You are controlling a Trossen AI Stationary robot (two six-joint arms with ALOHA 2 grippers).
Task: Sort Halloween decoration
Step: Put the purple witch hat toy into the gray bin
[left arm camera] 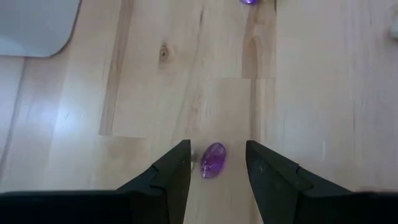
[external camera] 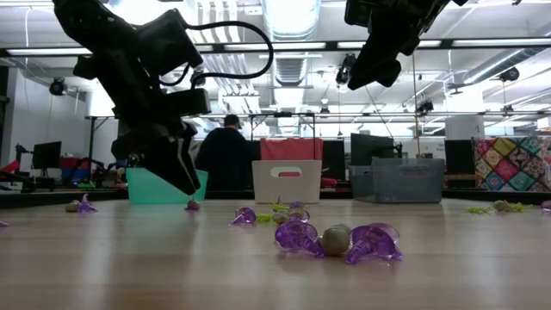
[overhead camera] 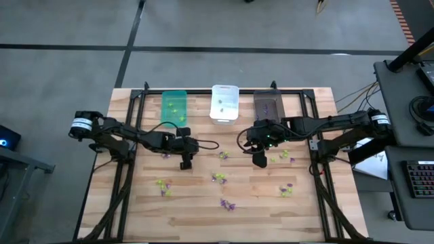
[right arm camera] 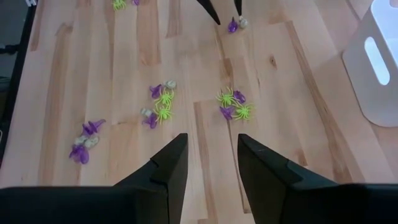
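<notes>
1. straddling a purple trinket, your left gripper is down at the wooden table with jaws apart, nothing clamped yet.
2. you're at the pick step; next, close squarely, lift, then carry toward the bins, likely the dark grey bin at about 1 o'clock.
3. your right gripper hovers open and empty, with scattered trinkets below it.

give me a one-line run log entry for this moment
left gripper: open, low over table, straddling purple trinket, not gripped | right gripper: open, raised, empty | green bin: some trinkets inside
</notes>
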